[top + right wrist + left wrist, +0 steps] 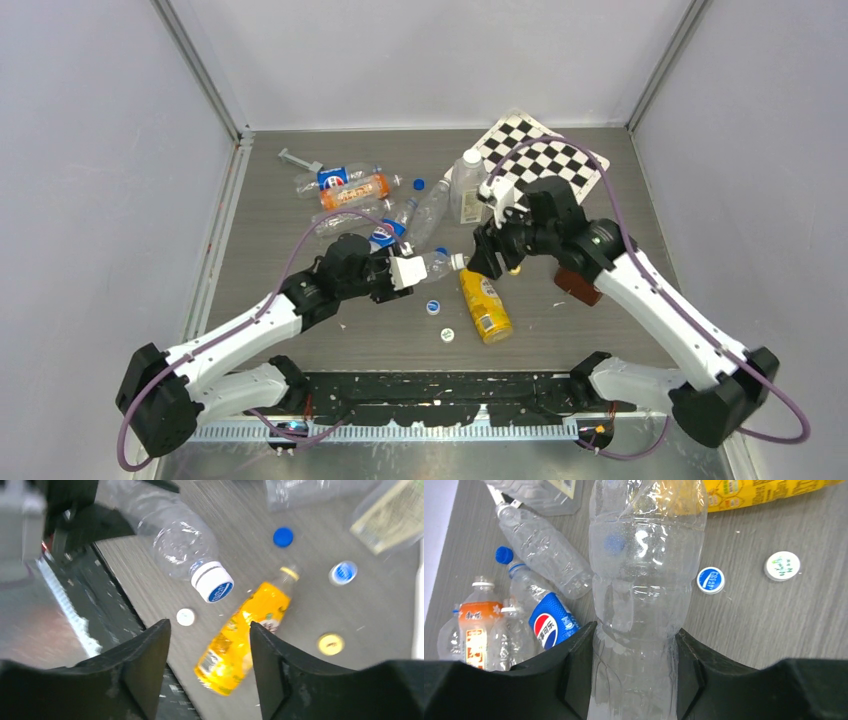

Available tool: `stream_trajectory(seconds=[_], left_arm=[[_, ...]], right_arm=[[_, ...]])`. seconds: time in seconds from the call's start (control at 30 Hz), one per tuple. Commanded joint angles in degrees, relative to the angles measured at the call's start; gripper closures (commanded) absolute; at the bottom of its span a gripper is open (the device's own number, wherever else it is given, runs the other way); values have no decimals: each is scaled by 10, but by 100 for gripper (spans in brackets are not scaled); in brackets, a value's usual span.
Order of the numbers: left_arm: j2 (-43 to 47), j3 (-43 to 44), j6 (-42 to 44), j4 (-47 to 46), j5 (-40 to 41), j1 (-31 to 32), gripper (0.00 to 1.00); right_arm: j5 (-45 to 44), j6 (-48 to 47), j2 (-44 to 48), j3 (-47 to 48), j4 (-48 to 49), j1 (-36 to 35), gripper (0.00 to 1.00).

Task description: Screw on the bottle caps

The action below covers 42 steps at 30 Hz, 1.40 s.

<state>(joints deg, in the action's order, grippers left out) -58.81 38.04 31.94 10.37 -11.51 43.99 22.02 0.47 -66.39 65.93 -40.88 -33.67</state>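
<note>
Left gripper [635, 632] clamps the bottle [644, 555]; right gripper [209, 627] gapes wide beside its cap [213, 582]; skewed grab could cross-thread it.

Environment: a robotics laboratory test cell. The desk [280, 200], grey with a wood-grain finish, is enclosed on three sides by plain white panels [420, 60] held in aluminium corner posts [205, 70]. A checkerboard calibration board [545, 155] lies at the far right. The left arm [240, 335] and right arm [670, 310] are bolted to a black mounting plate [440, 395] at the near edge, with purple cables [297, 255] routed along them.
</note>
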Motion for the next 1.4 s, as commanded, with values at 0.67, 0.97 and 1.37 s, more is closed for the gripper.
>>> stream_trajectory(seconds=[0.67,0.97,1.37], left_arm=[[-12,41,-50,-4,-279,-28,100],[-6,39,-50,-8,-279,-28,100],[3,32,-46,-23,-270,-30,100]], right_arm=[[250,-540,91,-53,-17,-3,35],[259,-545,74,-38,-45,-6,49],[238,-475,51,-20,-60,-6,85]])
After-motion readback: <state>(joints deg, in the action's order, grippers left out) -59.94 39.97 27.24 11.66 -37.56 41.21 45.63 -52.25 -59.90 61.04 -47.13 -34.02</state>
